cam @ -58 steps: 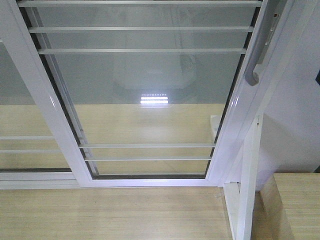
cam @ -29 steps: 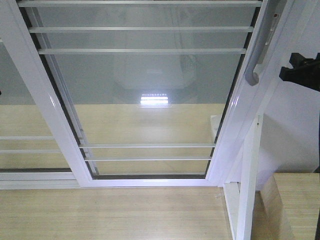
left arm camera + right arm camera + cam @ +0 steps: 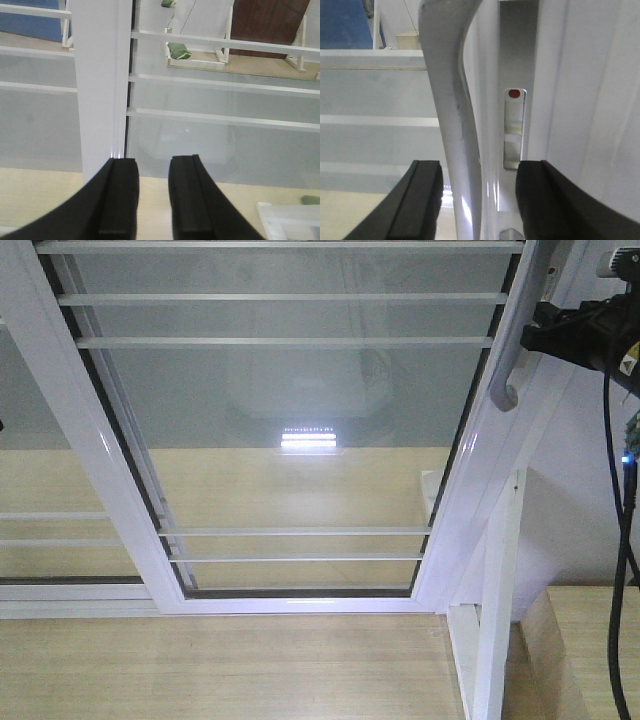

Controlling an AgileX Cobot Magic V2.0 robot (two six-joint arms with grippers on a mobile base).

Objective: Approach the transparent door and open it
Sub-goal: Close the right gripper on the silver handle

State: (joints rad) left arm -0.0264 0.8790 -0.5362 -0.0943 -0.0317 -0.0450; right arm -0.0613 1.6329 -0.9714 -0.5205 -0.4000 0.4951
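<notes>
while parked before transparent door (image 3: 290,430) | straddled pull handle (image 3: 452,110) with right hand (image 3: 482,170) spread apart, not clamped | held left hand (image 3: 151,162) slightly apart, empty, facing white stile (image 3: 100,75)

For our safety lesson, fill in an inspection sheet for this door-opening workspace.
Surface: pale wood-look floor.
Job's things: transparent door, grey pull handle on its right stile.
Clutter: nothing seen.
Grippers: right gripper open, fingers either side of the handle; left gripper narrowly open, empty, facing a white stile.
Cables: black cable hanging beside the right arm.
Surroundings: second glass panel at left, white wall, wooden ledge at right.
</notes>
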